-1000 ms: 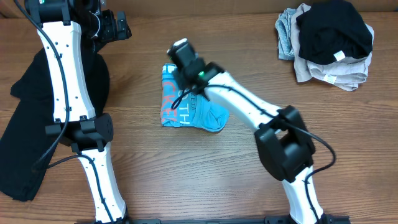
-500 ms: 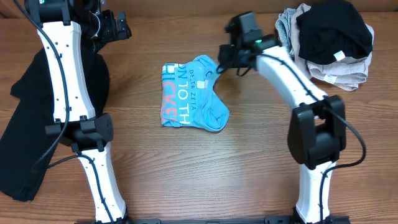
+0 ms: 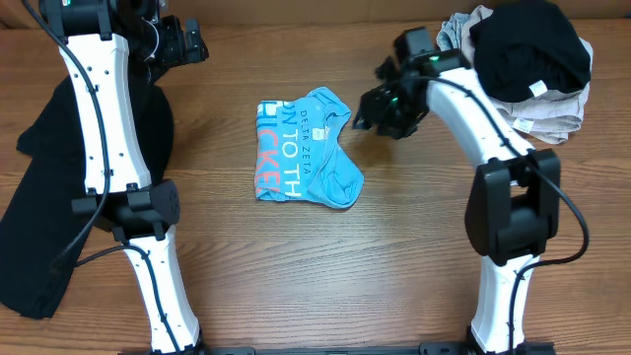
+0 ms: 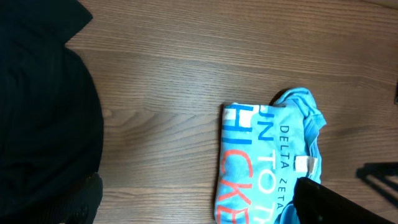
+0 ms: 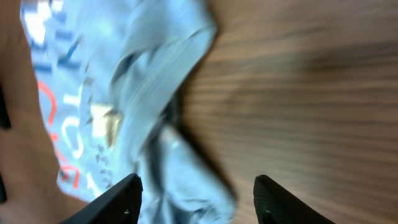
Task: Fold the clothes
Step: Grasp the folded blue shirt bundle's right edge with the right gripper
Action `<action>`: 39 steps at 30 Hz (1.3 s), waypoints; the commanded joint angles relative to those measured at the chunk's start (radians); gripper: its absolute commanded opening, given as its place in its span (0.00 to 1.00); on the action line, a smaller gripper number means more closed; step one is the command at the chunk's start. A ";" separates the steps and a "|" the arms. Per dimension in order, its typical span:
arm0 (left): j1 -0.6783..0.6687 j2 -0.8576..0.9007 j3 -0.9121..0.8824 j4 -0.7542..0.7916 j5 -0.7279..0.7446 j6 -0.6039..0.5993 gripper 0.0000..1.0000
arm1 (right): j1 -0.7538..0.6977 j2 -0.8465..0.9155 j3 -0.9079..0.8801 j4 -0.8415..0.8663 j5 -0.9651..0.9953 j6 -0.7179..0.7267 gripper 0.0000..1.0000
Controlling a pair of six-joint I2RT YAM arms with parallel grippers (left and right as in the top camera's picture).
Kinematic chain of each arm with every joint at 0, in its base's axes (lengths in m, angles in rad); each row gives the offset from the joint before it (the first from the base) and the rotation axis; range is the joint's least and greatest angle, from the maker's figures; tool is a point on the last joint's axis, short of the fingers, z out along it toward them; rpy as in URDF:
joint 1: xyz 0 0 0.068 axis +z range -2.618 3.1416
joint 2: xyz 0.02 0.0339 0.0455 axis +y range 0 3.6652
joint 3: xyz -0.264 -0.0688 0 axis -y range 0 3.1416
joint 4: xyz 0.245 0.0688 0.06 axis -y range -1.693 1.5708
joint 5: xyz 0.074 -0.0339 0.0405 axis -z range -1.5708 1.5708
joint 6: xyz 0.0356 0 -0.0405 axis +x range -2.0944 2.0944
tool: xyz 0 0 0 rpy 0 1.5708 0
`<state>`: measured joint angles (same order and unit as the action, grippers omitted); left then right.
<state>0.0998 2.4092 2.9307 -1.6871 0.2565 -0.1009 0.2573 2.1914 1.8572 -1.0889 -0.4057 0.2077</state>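
- Wood-grain tabletop (image 3: 296,296) fills the scene, with both arm bases at its near edge.
- Mid-table lies the light blue cotton T-shirt with white and red-orange lettering (image 3: 306,148). It is a rough, folded bundle with the print facing up and its right side rumpled.
- A second ago the right gripper (image 3: 367,116) was closed over the T-shirt's left part, and half a second ago it was at the upper right corner. Now its jaws stand well apart and it has drawn just clear of that corner. The right wrist view shows cloth beyond the fingers (image 5: 127,196) but nothing pinched.
- I judge that one fold has been laid and released. The bundle is still uneven, so more folding or tidying seems due.
- The right arm rises from its base, bends at the elbow and reaches back and left, with the gripper pointing at the T-shirt.
- The left arm stretches straight away over a large plain black cloth garment (image 3: 39,197) along the left edge.
- At the far left corner the left gripper (image 3: 182,44) has stayed wide open and empty.
- At the far right sits a heap of grey and beige cloth with a black piece on top (image 3: 527,59), apart from both arms.
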 commanded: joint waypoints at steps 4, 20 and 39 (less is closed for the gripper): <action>0.003 0.006 -0.005 -0.002 -0.005 0.020 1.00 | 0.142 -0.034 0.014 -0.048 0.097 0.009 0.62; 0.003 0.006 -0.005 -0.002 -0.005 0.045 1.00 | 0.360 -0.034 0.014 -0.160 0.478 0.304 0.29; 0.005 0.006 -0.005 -0.002 -0.005 0.050 1.00 | 0.193 -0.034 0.014 -0.404 0.492 0.222 0.17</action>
<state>0.0998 2.4092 2.9307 -1.6875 0.2565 -0.0715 0.4706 2.1914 1.8572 -1.4818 0.0849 0.4862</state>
